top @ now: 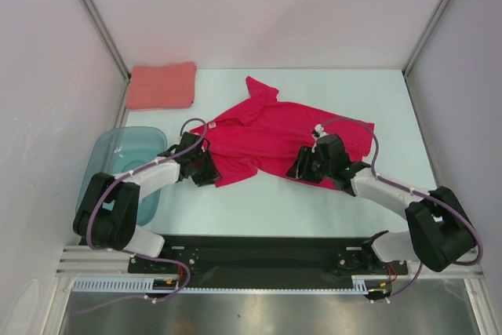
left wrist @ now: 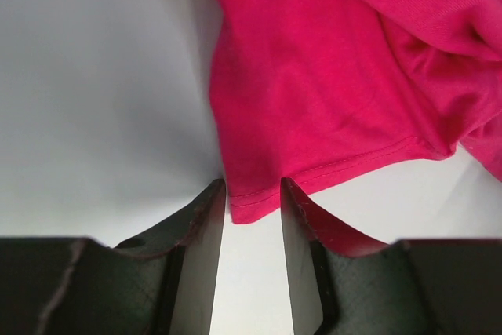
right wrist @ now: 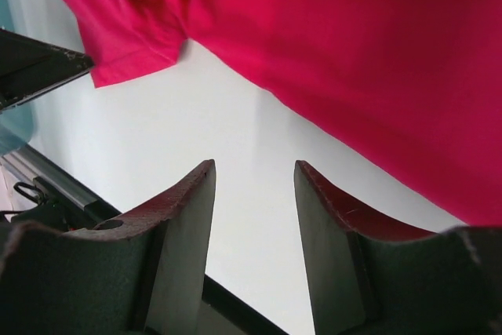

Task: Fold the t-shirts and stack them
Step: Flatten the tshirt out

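Crimson hem corner of the red t-shirt (left wrist: 329, 76) sits right at the tips of my left claw (left wrist: 252, 191), whose jaws stand parted, not pinching it. My right claw (right wrist: 255, 174) is open too, over white desk (right wrist: 235, 115), with the shirt's edge just beyond. I see the red t-shirt rumpled mid-desk and the pink t-shirt (top: 161, 85) folded at the far left corner, near a teal tub (top: 118, 151).

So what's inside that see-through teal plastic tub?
Nothing shows in the uncovered part of the see-through teal plastic tub. The left arm crosses over its near side, so that part of the inside is hidden.
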Tool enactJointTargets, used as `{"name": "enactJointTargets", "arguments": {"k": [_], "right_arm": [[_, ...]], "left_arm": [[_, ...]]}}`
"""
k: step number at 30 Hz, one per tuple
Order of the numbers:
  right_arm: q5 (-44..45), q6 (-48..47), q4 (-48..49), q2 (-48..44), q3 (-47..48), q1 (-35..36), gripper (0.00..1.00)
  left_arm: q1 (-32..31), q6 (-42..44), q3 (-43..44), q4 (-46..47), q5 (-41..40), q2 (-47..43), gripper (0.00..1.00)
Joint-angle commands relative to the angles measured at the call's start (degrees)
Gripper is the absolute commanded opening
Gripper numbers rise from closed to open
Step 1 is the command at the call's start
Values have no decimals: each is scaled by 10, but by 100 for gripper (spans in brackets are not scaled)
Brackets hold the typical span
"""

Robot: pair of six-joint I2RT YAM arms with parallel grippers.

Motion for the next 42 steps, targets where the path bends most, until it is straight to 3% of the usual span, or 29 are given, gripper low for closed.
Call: {"name": "enactJointTargets", "arguments": {"k": [1,8,12,13,16,24,28,37,42], "right_arm": [[19,1,-31,-43,-1,-25,50],[93,40,-156,-102,13,-74,51],[152,69,-221,-125,21,-94,51],[158,85,-233,-129,21,-98,52],[187,111,-274,-153,15,-111,51],[167,148,-295,-226,-45,-202,51],[139,128,-302,-218,-30,-243,51],[118,115,-294,-206,-25,-245,52],[129,105,-305,-219,-26,-249,52]], "left_arm": [[-18,-15,-13,-13,-5,26,41],[-18,-32,-31,-12,-19,34,37],[-18,-28,-29,-13,-28,29,23],[-18,-28,-28,-13,-29,27,15],[-18,-22,-28,-12,-27,13,1],[-18,8,-30,-23,-27,-55,0],[-18,15,-34,-35,-34,-70,45],[-18,-6,-67,-30,-19,-88,52],[-18,-7,-57,-11,-10,-43,45]]}}
